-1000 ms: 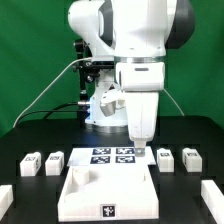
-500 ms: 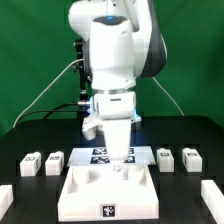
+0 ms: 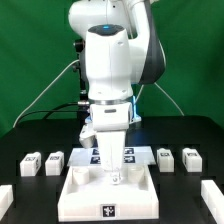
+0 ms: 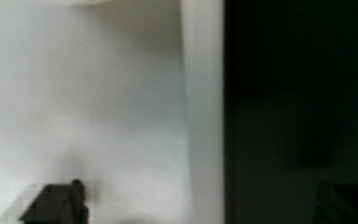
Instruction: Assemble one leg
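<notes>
Where the gripper (image 3: 117, 177) hangs low over the white rimmed panel (image 3: 78, 194), the wrist view shows its fingers (image 4: 53, 201) spread wide, nothing gripped, only blurred white surface and black table (image 4: 300, 100) between them. Marker board (image 3: 108, 154) just behind the gripper; one leg (image 3: 165, 158) off to the exterior view's right of it, another leg (image 3: 53, 160) to the left, both well apart from the fingers.

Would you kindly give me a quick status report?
Gripper open, low over white panel. Legs lie loose beside it, untouched. Nothing in the way.
</notes>
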Available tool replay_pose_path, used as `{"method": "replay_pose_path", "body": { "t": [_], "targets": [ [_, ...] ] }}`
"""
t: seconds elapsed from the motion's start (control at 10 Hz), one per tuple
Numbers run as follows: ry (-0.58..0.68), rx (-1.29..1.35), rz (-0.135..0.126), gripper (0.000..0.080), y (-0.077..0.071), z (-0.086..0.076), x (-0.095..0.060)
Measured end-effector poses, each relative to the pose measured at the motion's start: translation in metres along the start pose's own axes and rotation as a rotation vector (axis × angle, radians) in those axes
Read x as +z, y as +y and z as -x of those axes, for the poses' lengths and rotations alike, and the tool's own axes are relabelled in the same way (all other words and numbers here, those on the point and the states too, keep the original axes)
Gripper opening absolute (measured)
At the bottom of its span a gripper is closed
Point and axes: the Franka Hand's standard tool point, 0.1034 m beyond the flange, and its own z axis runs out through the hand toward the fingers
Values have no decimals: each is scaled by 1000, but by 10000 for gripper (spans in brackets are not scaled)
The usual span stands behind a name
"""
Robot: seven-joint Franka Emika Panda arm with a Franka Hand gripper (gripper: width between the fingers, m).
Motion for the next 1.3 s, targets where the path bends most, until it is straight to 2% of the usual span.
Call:
{"method": "replay_pose_path", "body": {
  "t": [0.1, 0.2, 0.3, 0.4, 0.5, 0.6, 1.3],
  "targets": [
    [0, 0, 0, 553, 0, 0, 0],
    [0, 0, 0, 553, 0, 0, 0],
    [0, 0, 0, 369, 0, 0, 0],
    [0, 0, 0, 230, 0, 0, 0],
    [0, 0, 0, 230, 0, 0, 0],
    [0, 1, 0, 64, 0, 0, 0],
    [0, 2, 0, 58, 0, 1, 0]
  ]
}}
